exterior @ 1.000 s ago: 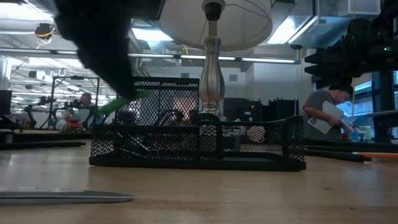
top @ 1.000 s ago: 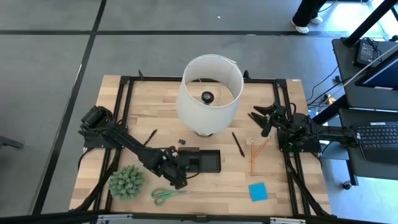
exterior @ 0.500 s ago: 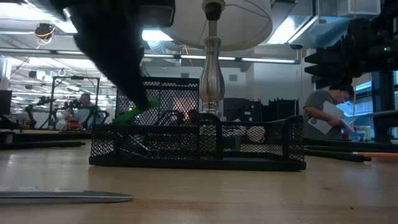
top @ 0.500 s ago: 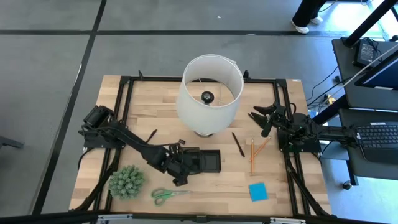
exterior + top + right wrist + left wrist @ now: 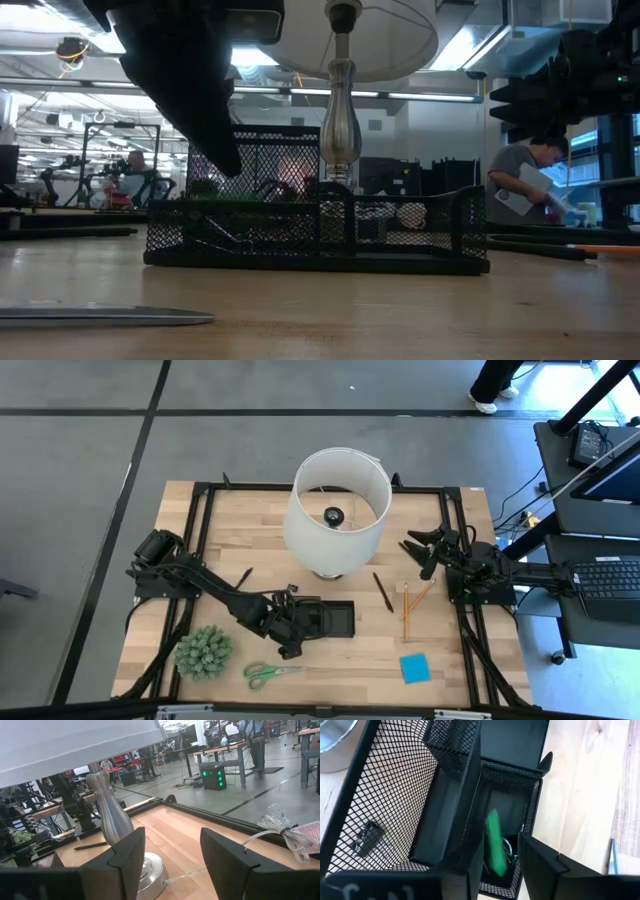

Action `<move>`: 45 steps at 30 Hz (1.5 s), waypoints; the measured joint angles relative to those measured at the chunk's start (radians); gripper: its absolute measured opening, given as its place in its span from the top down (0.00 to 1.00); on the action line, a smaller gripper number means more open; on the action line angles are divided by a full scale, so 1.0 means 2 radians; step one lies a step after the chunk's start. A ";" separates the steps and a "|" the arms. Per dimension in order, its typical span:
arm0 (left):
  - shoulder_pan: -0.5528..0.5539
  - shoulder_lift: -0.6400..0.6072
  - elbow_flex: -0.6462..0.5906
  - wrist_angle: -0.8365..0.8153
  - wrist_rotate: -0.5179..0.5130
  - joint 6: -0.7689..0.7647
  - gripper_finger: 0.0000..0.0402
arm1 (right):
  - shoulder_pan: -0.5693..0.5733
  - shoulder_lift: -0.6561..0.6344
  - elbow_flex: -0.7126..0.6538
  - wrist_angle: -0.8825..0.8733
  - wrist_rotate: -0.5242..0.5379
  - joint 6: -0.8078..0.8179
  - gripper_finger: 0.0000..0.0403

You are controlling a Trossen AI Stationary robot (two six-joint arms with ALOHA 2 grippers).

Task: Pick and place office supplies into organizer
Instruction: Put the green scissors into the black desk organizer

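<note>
Place: lower middle of the high view, over the left end of the organizer (image 5: 325, 618).
Left gripper (image 5: 291, 628): it hangs just above the left compartment. In the left wrist view the fingers stand apart, and the eraser (image 5: 495, 842) is dropping between and below them toward the compartment floor; nothing is held.
Eraser: inside the organizer, beside some thin metal thing I cannot name.
Clip (image 5: 366, 839): on the table outside the mesh wall.
Right gripper (image 5: 167, 857): it waits at the right edge of the table, near the lamp (image 5: 337, 510), with fingers wide and empty.
Left to do: scissors (image 5: 272, 673) at the bottom, pen (image 5: 383, 591) and pencil (image 5: 405, 610) right of centre, blue pad (image 5: 415, 667) at lower right, all on the table.
Step in hand: release of the eraser, which I judge as done.
How to do it well: lift straight up with the fingers apart, so they do not catch the mesh wall or drag the tray, then go for the scissors close by.
</note>
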 joint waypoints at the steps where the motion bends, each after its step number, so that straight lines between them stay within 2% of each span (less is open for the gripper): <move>1: 0.000 0.000 0.000 0.000 0.001 0.000 0.71 | 0.000 0.000 0.000 0.000 0.000 0.000 0.52; 9: 0.000 0.000 0.006 -0.005 0.041 0.000 0.69 | 0.000 0.000 0.000 0.000 0.000 0.000 0.52; 17: 0.000 0.000 0.042 -0.064 0.149 -0.001 0.69 | 0.000 0.000 0.000 0.000 0.000 0.000 0.52; 24: -0.011 0.000 0.052 -0.046 0.227 -0.028 0.69 | 0.000 0.000 0.000 0.000 0.000 0.000 0.52; 30: -0.015 0.000 0.050 0.007 0.209 -0.062 0.69 | 0.000 0.000 0.000 0.000 0.000 0.000 0.52; 35: -0.029 -0.001 0.050 0.007 0.203 -0.040 0.69 | 0.000 0.000 0.000 0.000 0.000 0.000 0.52; 40: -0.064 -0.001 0.050 0.007 0.144 -0.015 0.69 | 0.000 0.000 0.000 0.000 0.000 0.000 0.52; 45: -0.101 -0.001 0.050 -0.011 0.105 -0.048 0.69 | 0.000 0.000 0.000 0.000 0.000 0.000 0.52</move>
